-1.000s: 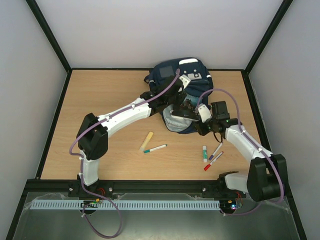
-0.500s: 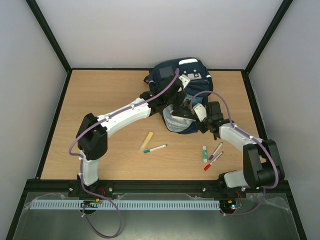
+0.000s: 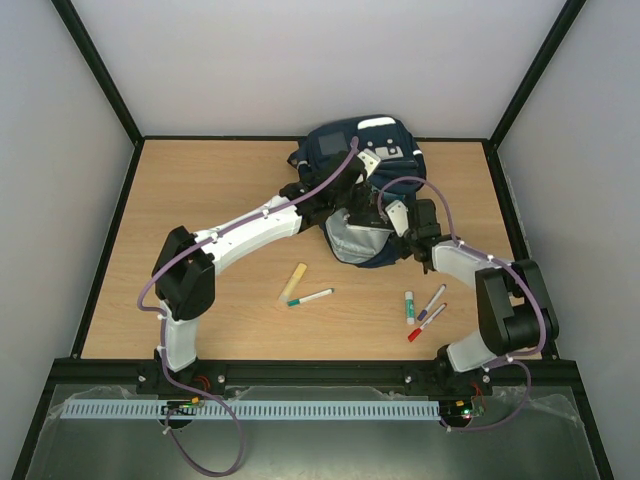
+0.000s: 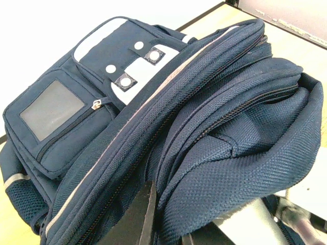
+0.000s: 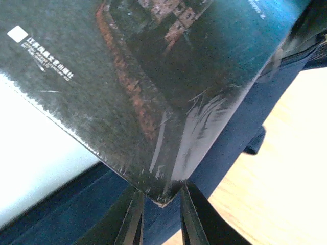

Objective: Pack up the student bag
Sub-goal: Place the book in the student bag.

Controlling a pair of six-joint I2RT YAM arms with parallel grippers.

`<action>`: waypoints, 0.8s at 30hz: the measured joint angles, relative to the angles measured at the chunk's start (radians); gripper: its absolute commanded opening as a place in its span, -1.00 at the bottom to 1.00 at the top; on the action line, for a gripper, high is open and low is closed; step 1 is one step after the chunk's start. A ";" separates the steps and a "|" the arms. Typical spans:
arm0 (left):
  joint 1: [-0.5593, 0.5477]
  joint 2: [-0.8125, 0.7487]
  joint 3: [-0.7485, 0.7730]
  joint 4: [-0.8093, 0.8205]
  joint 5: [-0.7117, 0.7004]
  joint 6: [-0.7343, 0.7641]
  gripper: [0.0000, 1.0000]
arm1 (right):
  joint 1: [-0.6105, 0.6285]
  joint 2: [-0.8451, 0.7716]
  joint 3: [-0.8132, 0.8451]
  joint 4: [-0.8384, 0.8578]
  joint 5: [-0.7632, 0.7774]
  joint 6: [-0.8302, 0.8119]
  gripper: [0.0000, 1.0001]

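light wood table (image 3: 220,190), pale walls around it with black frame edges. near the middle front a flat yellow stick (image 3: 293,282) lies angled, with a white marker with green ends (image 3: 310,297) just beside it; can't tell if they touch. to the right is a loose cluster: short white tube with a green cap (image 3: 409,306), purple marker (image 3: 432,301), red marker (image 3: 426,323). the right wrist view is filled by a dark glossy shrink-wrapped book (image 5: 153,76) with small white print. a white slotted strip (image 3: 300,410) runs along the near edge.

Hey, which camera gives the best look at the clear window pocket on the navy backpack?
The left wrist view: the clear window pocket on the navy blue fabric backpack is close and sharp. Top external shows it small and distant. Right wrist shows only a dark glossy book and navy fabric.
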 measured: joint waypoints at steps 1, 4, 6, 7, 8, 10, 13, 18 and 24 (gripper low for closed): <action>0.000 0.000 0.000 0.000 0.000 0.000 -0.95 | 0.000 0.012 0.008 0.009 0.008 0.002 -0.59; 0.000 0.000 0.000 0.001 0.000 0.000 -0.95 | 0.000 0.050 0.032 0.055 0.035 0.011 -0.59; 0.000 0.000 0.000 0.001 0.000 -0.001 -0.95 | 0.000 0.070 0.043 0.088 0.048 0.022 -0.59; 0.000 0.000 0.000 0.001 0.000 -0.001 -0.95 | 0.000 0.079 0.047 0.112 0.054 0.025 -0.59; 0.000 0.000 0.000 0.001 0.000 -0.001 -0.95 | 0.000 0.087 0.048 0.129 0.057 0.027 -0.59; 0.000 -0.003 0.000 0.001 0.000 -0.001 -0.95 | 0.000 0.103 0.049 0.166 0.064 0.033 -0.59; 0.000 -0.010 -0.002 0.001 0.000 -0.001 -0.95 | 0.000 0.125 0.048 0.222 0.074 0.041 -0.59; 0.003 -0.017 -0.005 0.001 0.000 -0.002 -0.95 | 0.000 0.151 0.048 0.317 0.076 0.050 -0.56; 0.003 -0.017 -0.012 0.002 0.000 -0.003 -0.95 | 0.001 0.180 0.048 0.356 0.047 0.057 -0.42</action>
